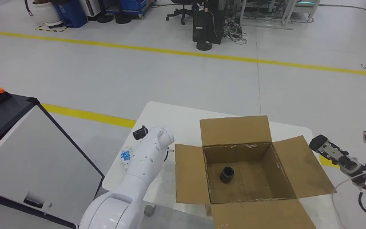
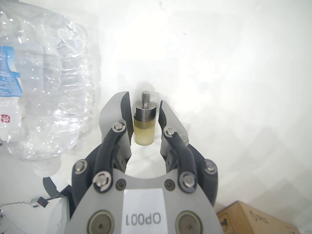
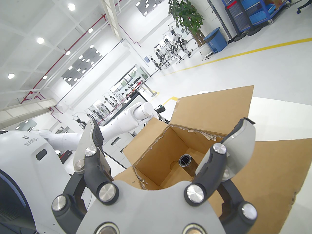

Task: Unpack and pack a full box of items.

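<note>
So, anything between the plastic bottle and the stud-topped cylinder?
Left wrist view: between the bottle and the cylinder stands one finger of the left tool, otherwise bare table.

Box (image 1: 240, 134) was brown corrugated cardboard, matt, with rough torn paper fibres along the inner rim. Cylinder (image 3: 185, 160) inside it looked dark, dull on the side and glossy on the end face. Small part (image 2: 144, 125) had a bright threaded steel stud, a polished metal collar and a yellowish translucent plastic-like body. Bottle (image 2: 41, 86) was thin clear plastic, crumpled and shiny. Desk (image 2: 219, 62) was white, smooth and matt. Left pincer (image 2: 144, 99) was brushed grey metal with black rubbery pads. Right pincer (image 3: 168, 121) had glossy pale shells and a ribbed black pad.
</note>
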`<action>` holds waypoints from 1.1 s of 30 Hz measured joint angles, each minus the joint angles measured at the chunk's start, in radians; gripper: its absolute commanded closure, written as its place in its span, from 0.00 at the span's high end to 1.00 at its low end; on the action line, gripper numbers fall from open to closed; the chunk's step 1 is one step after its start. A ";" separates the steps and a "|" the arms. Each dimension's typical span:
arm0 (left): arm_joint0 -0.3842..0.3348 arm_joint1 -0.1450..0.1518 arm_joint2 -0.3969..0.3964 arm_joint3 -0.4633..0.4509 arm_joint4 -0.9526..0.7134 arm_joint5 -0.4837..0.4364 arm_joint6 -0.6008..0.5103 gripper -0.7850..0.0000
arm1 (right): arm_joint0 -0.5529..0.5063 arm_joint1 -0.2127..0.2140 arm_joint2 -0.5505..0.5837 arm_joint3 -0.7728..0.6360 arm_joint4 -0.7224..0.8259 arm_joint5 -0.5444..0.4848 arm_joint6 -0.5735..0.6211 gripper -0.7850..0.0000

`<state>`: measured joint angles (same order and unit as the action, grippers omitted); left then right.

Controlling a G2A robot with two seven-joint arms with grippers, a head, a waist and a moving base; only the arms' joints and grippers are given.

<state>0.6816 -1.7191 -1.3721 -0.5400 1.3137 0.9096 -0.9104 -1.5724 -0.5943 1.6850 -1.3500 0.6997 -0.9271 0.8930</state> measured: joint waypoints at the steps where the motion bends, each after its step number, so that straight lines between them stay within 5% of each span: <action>1: -0.001 0.000 -0.001 0.001 -0.001 0.001 0.001 0.38 | 0.000 0.000 0.000 0.000 0.000 0.000 0.000 1.00; 5: -0.004 0.002 -0.003 0.012 -0.006 0.005 0.005 0.45 | 0.000 0.000 0.000 0.000 0.000 0.000 0.000 1.00; 9: -0.009 0.001 0.001 0.021 -0.009 0.005 0.005 0.36 | 0.000 0.000 0.000 0.000 0.000 0.000 0.000 1.00; 12: -0.012 0.000 0.005 0.029 -0.011 0.003 0.004 0.21 | 0.000 0.000 0.000 0.000 0.000 0.000 0.000 1.00; 14: -0.015 -0.001 0.007 0.035 -0.014 0.002 0.003 0.00 | 0.000 0.000 0.000 0.000 0.000 0.000 0.000 1.00; 24: -0.011 -0.006 0.018 0.009 -0.031 0.005 0.040 0.00 | 0.000 0.000 0.000 0.000 0.000 0.000 0.000 1.00; 30: 0.035 -0.009 0.037 -0.113 -0.005 0.060 0.065 0.00 | 0.000 0.000 0.000 0.000 0.000 0.000 0.000 1.00; 33: 0.090 -0.007 0.047 -0.245 0.025 0.084 0.085 0.00 | 0.000 0.000 0.000 0.000 0.000 0.000 0.000 1.00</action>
<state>0.7720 -1.7261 -1.3254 -0.7848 1.3387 0.9937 -0.8258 -1.5724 -0.5942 1.6850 -1.3500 0.6997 -0.9271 0.8930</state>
